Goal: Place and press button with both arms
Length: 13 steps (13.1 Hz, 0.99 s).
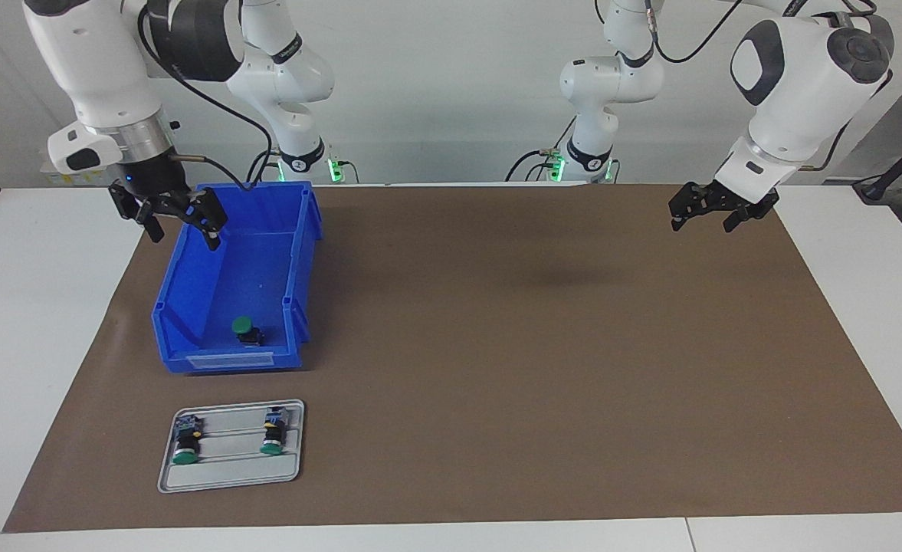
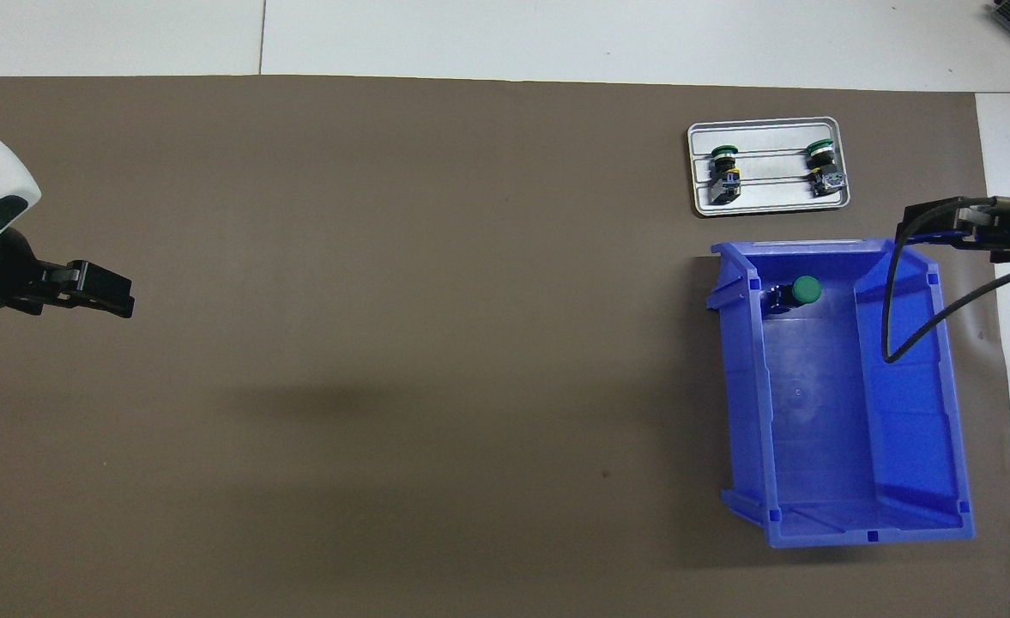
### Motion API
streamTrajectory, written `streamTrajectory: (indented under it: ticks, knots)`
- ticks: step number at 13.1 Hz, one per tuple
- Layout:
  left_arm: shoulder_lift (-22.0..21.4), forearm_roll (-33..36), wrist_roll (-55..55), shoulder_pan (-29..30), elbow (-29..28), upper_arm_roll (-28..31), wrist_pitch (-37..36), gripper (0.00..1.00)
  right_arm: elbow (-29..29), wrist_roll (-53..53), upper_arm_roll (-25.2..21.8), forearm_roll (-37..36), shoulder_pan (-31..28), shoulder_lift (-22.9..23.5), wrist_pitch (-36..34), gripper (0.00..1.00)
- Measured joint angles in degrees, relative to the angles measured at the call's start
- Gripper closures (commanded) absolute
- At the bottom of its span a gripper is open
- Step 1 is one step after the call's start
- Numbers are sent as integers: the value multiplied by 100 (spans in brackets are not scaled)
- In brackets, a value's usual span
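A green-capped button [image 1: 245, 330] sits alone in the blue bin [image 1: 190, 307], at the end of it farthest from the robots. The right gripper [image 1: 178, 218] hangs with its fingers spread over the bin's edge farthest from the robots, clear of the button. Two more buttons [image 1: 185, 440] lie on a grey tray [image 1: 228, 475] just past the bin. The left gripper [image 1: 707, 218], also spread and empty, hangs over the brown mat [image 1: 535, 345] at the left arm's end.

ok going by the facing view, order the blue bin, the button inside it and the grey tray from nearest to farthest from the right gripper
1. Blue bin: the open right gripper hangs over its tray-side corner.
2. Button: in the bin, at the end farther from the robots.
3. Grey tray: farther still from the robots, holding two more buttons.
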Motion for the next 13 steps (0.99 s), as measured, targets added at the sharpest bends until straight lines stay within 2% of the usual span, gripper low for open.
streamTrajectory:
  ticks: [4,8,13]
  knots:
    - [0,0,0,0,0,0,-1,0,646,-132,12,0,3,225,-678,0]
    - [0,0,0,0,0,0,-2,0,632,-234,42,1,8,212,-1214,0]
    - [0,0,0,0,0,0,-2,0,403,-653,42,1,8,79,-1299,0]
